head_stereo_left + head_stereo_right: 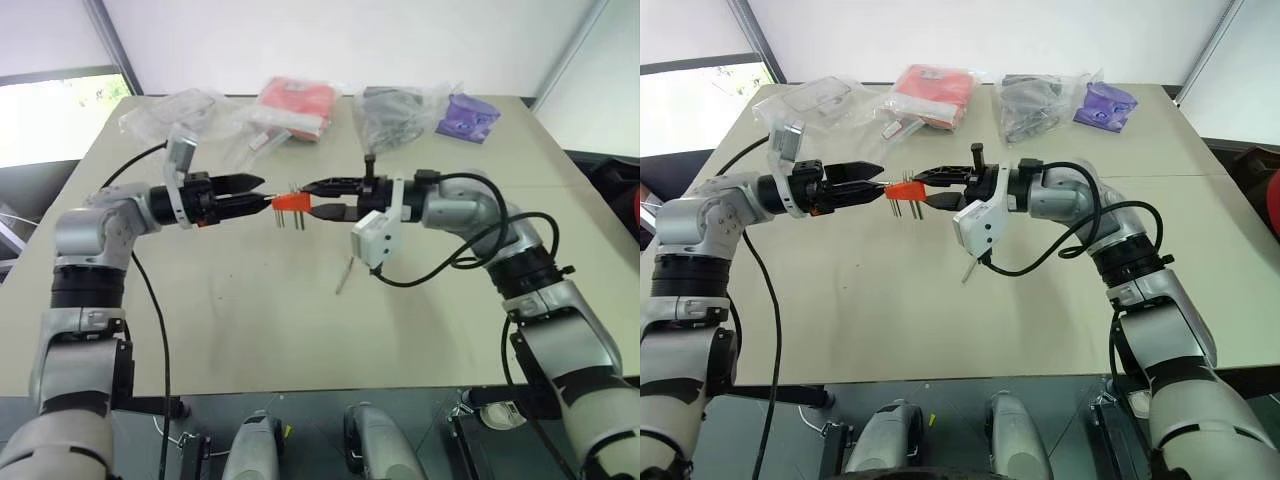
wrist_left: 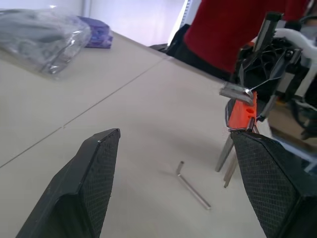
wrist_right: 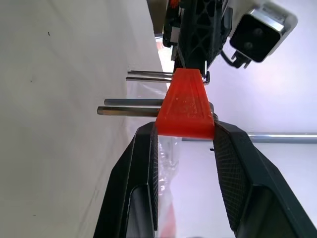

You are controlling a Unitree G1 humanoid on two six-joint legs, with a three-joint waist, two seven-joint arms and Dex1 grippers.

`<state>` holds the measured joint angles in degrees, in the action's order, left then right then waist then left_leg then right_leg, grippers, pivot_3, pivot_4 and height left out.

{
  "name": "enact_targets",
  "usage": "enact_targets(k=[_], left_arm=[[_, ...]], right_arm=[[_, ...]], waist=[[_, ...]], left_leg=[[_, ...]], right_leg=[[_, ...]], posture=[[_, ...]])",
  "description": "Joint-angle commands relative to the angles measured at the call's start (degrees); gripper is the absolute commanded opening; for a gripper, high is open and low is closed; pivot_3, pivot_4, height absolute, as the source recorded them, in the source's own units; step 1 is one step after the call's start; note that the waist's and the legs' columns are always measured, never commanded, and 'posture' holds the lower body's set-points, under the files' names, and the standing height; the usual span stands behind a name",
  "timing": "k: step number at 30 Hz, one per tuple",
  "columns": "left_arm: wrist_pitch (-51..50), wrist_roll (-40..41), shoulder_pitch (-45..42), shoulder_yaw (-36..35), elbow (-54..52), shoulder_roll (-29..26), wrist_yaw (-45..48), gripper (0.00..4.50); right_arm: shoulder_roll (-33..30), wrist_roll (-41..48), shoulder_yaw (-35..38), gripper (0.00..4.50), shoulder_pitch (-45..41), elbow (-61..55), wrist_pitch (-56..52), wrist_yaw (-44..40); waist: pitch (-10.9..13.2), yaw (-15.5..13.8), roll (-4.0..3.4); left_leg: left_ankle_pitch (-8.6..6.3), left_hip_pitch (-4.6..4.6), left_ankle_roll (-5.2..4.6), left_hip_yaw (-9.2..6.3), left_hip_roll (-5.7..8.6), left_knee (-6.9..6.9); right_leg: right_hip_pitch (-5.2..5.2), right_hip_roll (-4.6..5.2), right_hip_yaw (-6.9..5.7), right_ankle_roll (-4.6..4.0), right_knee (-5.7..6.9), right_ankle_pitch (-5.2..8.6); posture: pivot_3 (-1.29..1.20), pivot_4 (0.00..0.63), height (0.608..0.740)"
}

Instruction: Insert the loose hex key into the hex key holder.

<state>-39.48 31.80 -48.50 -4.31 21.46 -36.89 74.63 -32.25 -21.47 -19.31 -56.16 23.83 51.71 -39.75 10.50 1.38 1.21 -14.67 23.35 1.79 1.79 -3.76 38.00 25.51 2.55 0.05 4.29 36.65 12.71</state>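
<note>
So here's the setup: big beige table [image 1: 250, 330] under me, a row of plastic bags along the far edge (a red packet [image 1: 296, 104], a grey bundle [image 1: 392, 112], a purple one [image 1: 466, 115]), and both my arms raised over the middle, pointing at each other. My right gripper [image 3: 184, 136] is clamped on the wide end of the hex key holder [image 1: 291, 202], the little red-orange block, held up in the air well above the tabletop with its thin keys hanging down like prongs. My left gripper [image 1: 260, 192] is spread wide and carrying nothing, with its tips right at the holder's other end; from the wrist camera one pad looks very close to the block, maybe brushing it, I honestly can't tell. The loose hex key [image 2: 193, 187] is not in either pincer; it's lying flat on the table, below and a bit toward my right arm, bent end visible. My take on doing this bit well: keep the right grip firm and the block steady, and don't let the left one knock it. If this is a handover, close the left squarely on the block's flat sides before the right lets go, clear of the prongs. Either way one pincer has to go down for that key.
</note>
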Motion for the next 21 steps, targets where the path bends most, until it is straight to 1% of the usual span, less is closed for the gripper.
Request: enact_targets(k=[1,4,7,14,17,21], left_arm=[[-1.62,2.04,-2.01,2.15,-2.88,-0.07,5.46,3.77],[-0.56,0.64,-2.57,3.73,-2.81,-0.31,7.66,3.77],[-0.05,-0.41,-2.13,5.20,-2.94,-1.81,9.89,3.77],[2.31,-2.10,-1.52,4.62,-1.55,-3.20,9.69,3.77],[2.21,-1.32,-1.64,3.55,-1.63,-2.55,8.64,3.77],[3.23,-0.82,-2.41,2.30,-2.45,-0.15,5.48,3.77]], right_arm=[[-0.05,-1.43,1.00,1.02,-1.36,-0.73,-0.78,2.32],[-0.02,-2.19,1.12,1.02,-1.41,-0.74,-1.21,3.28],[-0.08,-2.59,1.19,1.02,-1.66,0.05,-1.82,3.85],[-0.44,-2.77,1.18,1.02,-2.43,1.38,-2.79,5.25],[-0.46,-2.67,1.06,1.02,-2.53,1.60,-2.86,5.48],[-0.17,-2.73,0.71,1.02,-2.62,1.97,-3.07,5.59]], waist=[[0.00,-0.14,0.00],[0.00,-0.32,0.00],[0.00,-0.39,0.00],[0.00,-0.40,0.00],[0.00,-0.34,0.00],[0.00,-0.41,0.00]], left_leg=[[0.00,0.00,0.00,0.00,0.00,0.00],[0.00,0.02,0.00,0.00,0.00,0.02],[0.00,0.02,0.00,0.01,0.01,0.03],[0.00,0.03,0.00,0.01,0.01,0.04],[0.00,0.03,0.00,0.01,0.01,0.03],[0.00,0.03,0.00,0.01,0.01,0.04]], right_leg=[[0.00,0.00,0.00,0.00,0.00,0.00],[0.00,0.01,0.00,0.00,0.00,0.00],[0.00,0.02,0.00,-0.01,-0.01,0.00],[0.00,0.02,0.01,-0.02,-0.01,0.01],[0.00,0.02,0.01,-0.02,-0.01,0.01],[0.00,0.03,0.01,-0.02,-0.01,0.00]], posture=[[0.00,0.150,0.739],[0.00,0.150,0.739],[0.00,0.150,0.739],[0.00,0.150,0.739],[0.00,0.150,0.739],[0.00,0.150,0.739]])
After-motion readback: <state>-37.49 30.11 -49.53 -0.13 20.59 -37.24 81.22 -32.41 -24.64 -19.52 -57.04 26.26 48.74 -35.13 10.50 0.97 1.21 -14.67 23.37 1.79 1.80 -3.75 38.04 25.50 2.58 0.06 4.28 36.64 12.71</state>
